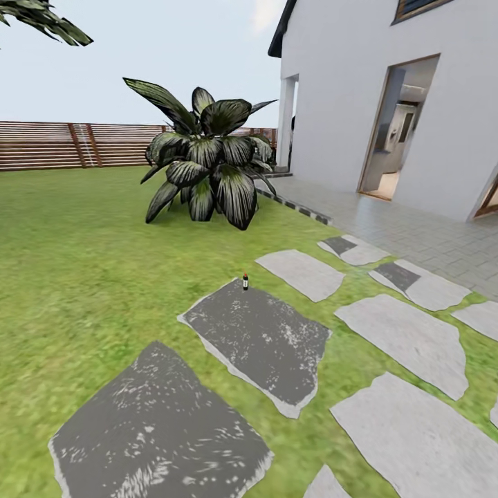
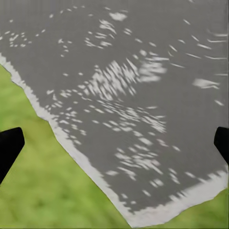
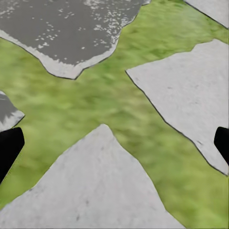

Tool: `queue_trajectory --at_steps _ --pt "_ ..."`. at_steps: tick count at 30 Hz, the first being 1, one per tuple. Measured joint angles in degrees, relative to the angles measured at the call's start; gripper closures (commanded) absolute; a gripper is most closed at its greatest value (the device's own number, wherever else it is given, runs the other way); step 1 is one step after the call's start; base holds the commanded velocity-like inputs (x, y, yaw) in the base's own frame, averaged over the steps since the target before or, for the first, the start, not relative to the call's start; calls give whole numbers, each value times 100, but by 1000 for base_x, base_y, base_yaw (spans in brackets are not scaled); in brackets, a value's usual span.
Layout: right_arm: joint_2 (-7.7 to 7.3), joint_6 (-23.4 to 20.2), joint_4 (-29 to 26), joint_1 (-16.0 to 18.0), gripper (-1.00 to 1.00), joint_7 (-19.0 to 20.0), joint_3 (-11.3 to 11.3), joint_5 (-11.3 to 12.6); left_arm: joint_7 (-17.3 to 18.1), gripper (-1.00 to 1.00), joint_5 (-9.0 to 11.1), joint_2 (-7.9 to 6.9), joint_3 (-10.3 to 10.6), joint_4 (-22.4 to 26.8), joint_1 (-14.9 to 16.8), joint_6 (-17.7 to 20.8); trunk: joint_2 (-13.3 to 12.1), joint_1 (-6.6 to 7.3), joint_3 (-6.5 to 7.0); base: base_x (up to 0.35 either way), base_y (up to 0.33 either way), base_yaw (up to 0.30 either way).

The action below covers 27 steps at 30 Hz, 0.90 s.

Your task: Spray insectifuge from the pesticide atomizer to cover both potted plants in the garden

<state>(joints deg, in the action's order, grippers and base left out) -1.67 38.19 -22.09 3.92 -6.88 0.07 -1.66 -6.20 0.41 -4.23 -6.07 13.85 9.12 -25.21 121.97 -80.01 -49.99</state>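
Observation:
The pesticide atomizer (image 1: 245, 281), a tiny dark bottle with a red top, stands upright at the far tip of a dark stepping stone (image 1: 263, 342) in the garden lawn, some way ahead. My left gripper (image 2: 114, 143) is open, its black fingertips (image 2: 9, 148) wide apart above a dark mottled stone (image 2: 129, 86), with nothing between them. My right gripper (image 3: 114, 143) is open too, over pale stones (image 3: 95, 191) and grass. A big plant (image 1: 207, 162) with broad pointed dark leaves stands beyond the bottle; no pot shows, and I cannot tell whether it is one of the potted plants.
Pale stepping stones (image 1: 404, 339) run to the right toward a paved terrace (image 1: 415, 235) and a white house with an open doorway (image 1: 394, 131). A brown slatted fence (image 1: 69, 145) closes the lawn at the back left. Another dark stone (image 1: 159, 429) lies close in front.

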Motion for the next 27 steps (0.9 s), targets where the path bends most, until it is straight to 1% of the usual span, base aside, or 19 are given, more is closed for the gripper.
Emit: queue_trajectory --at_steps 27 --pt "0 0 0 0 -100 0 0 0 0 -100 -1 0 9 0 -1 0 0 0 0 339 0 0"
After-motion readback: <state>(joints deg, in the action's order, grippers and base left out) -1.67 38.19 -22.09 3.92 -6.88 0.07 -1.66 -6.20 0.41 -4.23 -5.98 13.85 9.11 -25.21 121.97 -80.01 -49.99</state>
